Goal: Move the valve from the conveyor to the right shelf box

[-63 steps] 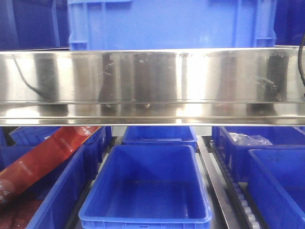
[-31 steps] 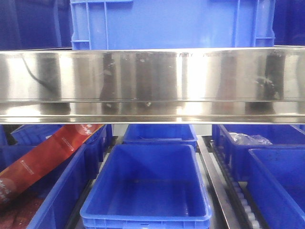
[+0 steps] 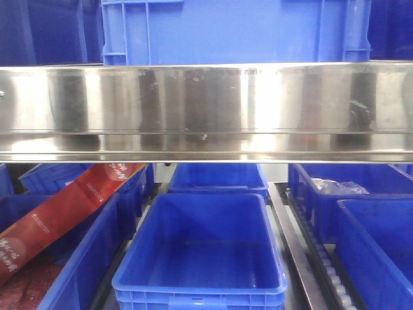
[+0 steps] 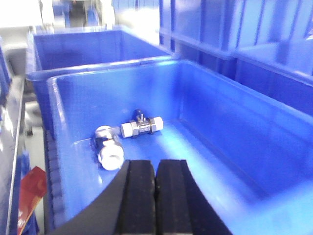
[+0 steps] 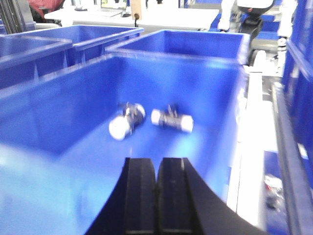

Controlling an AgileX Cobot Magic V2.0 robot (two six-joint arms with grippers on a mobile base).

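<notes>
Shiny scuffed steel right shelf [image 3: 206, 110]; glossy blue plastic bin [image 3: 200, 258]; matt black fingers [image 4: 155, 196].

In your front view, a long red printed package [image 3: 61, 210] leans diagonally across the blue bins [image 3: 71, 258] at the lower left of the frame. A clear plastic bag [image 3: 339, 188] lies in the blue bin [image 3: 303, 194] at the right edge. At the top of your right wrist view, a white table [image 5: 161, 17] stands in the background.
</notes>
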